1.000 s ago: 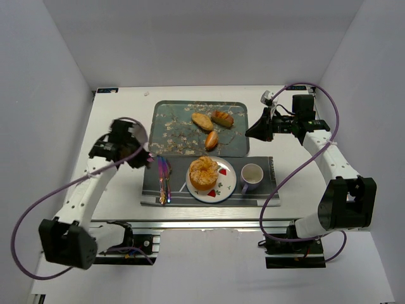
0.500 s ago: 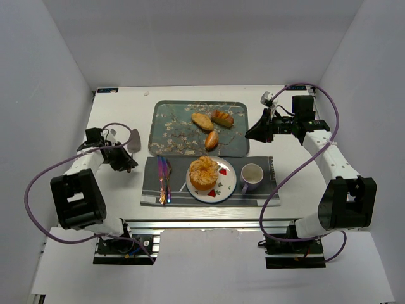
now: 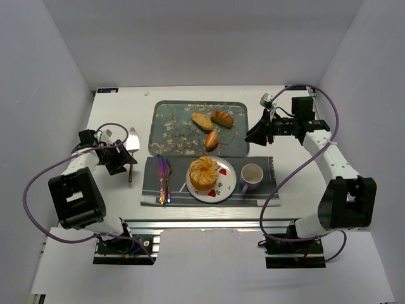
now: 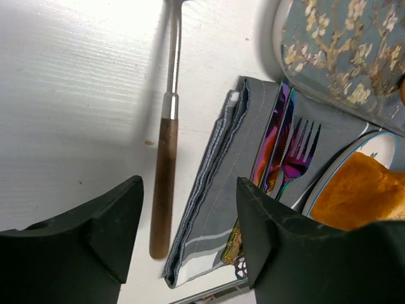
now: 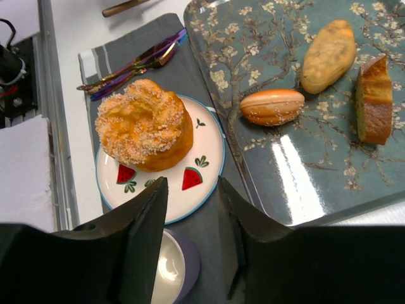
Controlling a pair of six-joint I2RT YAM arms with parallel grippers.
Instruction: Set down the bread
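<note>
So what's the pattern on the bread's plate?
White plate, blue rim, watermelon slices; right wrist view.

The left arm reaches forward over the table's left side. The left end effector (image 4: 190,183) points down at the bench, jaws wide apart, gripping nothing. The right arm reaches forward with bent elbow. The right end effector (image 5: 191,183) hangs raised, jaws partly apart.

White table (image 3: 117,109) — plain pale walls (image 3: 202,38) (three sides) — evenly lit.
</note>
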